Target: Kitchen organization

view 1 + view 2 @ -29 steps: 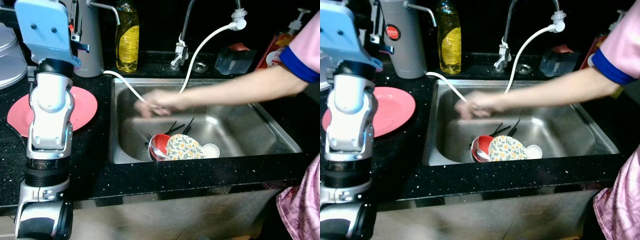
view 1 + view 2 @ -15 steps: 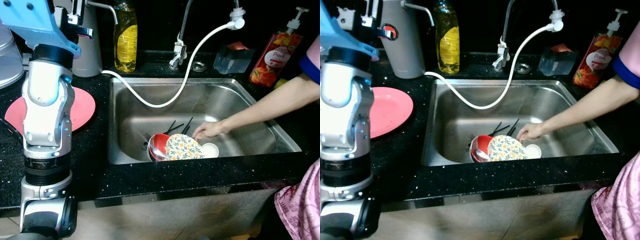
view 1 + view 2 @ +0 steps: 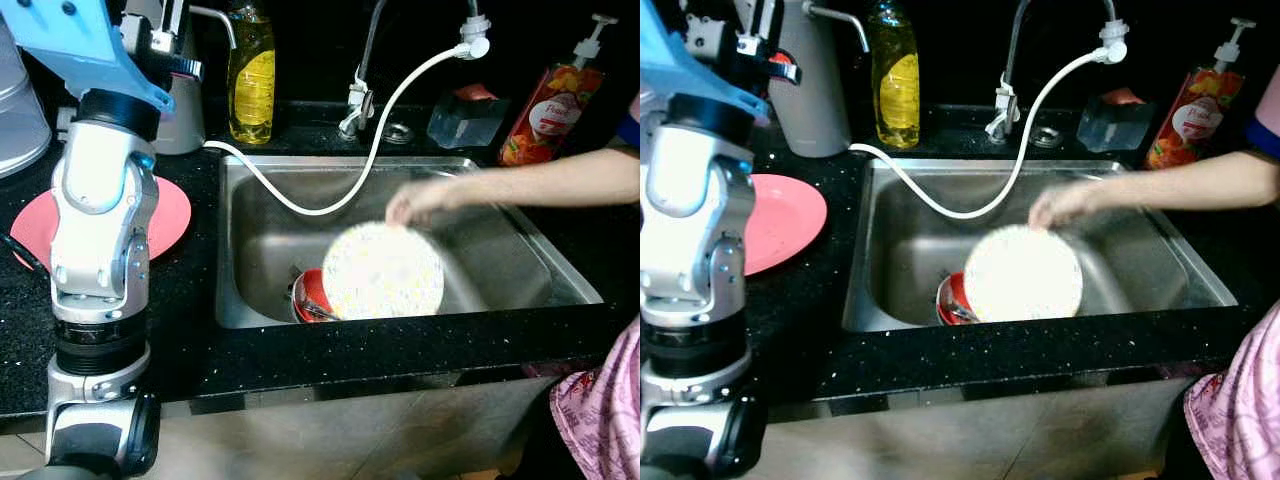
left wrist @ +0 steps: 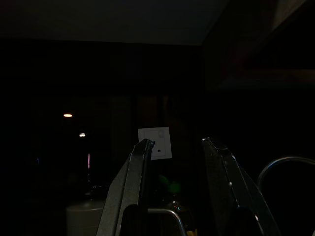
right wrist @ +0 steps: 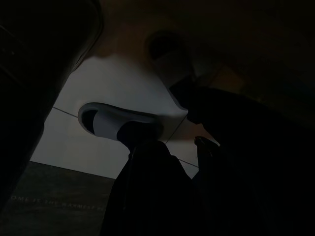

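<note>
A person's hand (image 3: 415, 200) reaches over the steel sink (image 3: 500, 250) and holds a round pale floral plate (image 3: 383, 270) by its top rim, lifted and facing me. A red bowl (image 3: 310, 293) with cutlery lies under it at the sink's front. A pink plate (image 3: 170, 215) sits on the black counter to the left. My left arm (image 3: 100, 230) stands raised at the left, above the counter. My left gripper (image 4: 176, 141) is open, holds nothing, and points at a dark wall with a white socket. The right arm hangs idle over the floor.
A white hose (image 3: 370, 165) runs from the tap across the sink to the grey canister. A yellow dish soap bottle (image 3: 253, 75), a grey canister (image 3: 815, 90) and an orange pump bottle (image 3: 545, 110) stand along the back. A slipper (image 5: 118, 123) lies on the floor below.
The person's hand left the hose, reached down to the dishes, then lifted the floral plate up out of the pile. My left arm shifted only slightly.
</note>
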### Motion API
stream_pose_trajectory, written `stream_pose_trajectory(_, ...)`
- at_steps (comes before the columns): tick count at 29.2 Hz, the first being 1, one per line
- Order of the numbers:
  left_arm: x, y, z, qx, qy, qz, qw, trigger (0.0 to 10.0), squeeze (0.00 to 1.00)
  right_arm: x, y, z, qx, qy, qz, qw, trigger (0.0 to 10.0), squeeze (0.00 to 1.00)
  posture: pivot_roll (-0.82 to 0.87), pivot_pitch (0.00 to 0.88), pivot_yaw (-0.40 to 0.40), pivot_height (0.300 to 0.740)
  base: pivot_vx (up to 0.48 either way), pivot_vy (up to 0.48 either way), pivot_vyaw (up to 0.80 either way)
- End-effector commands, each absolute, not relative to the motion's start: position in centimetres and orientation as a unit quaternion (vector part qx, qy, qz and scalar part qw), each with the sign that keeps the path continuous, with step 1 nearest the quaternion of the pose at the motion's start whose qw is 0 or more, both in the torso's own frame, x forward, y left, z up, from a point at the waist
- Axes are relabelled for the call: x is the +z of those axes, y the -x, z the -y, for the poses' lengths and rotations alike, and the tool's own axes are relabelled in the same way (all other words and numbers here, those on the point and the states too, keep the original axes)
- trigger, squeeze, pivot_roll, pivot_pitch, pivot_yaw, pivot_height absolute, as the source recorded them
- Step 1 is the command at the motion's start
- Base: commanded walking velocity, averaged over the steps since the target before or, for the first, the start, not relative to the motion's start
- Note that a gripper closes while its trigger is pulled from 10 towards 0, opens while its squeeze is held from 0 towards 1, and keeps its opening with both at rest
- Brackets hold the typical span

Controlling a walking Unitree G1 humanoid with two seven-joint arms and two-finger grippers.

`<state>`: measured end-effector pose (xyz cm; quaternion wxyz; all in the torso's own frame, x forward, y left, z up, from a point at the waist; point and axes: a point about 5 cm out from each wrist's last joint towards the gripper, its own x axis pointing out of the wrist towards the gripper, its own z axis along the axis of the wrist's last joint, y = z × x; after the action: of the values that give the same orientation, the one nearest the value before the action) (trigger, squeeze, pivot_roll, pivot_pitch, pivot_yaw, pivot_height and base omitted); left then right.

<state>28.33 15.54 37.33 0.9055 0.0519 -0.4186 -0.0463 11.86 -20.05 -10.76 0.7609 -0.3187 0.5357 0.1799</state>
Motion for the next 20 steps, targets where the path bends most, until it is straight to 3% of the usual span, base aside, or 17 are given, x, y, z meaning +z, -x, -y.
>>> stream_pose_trajectory(1,37.29,-28.25,-15.06,-0.059,-0.045,0.415,0.907,10.0,0.00,-10.74,-11.88,20.25,0.178,0.319,-0.539,0.759,10.0,0.00,0.22,0.000,-0.066,0.740,0.000,0.000,0.00)
stream_pose_trajectory(20,36.38,-28.84,-15.13,-0.054,-0.058,0.384,0.920,10.0,0.00,-10.78,-11.86,20.03,0.179,0.316,-0.539,0.760,10.0,0.00,0.22,0.000,-0.057,0.740,0.000,0.000,0.00)
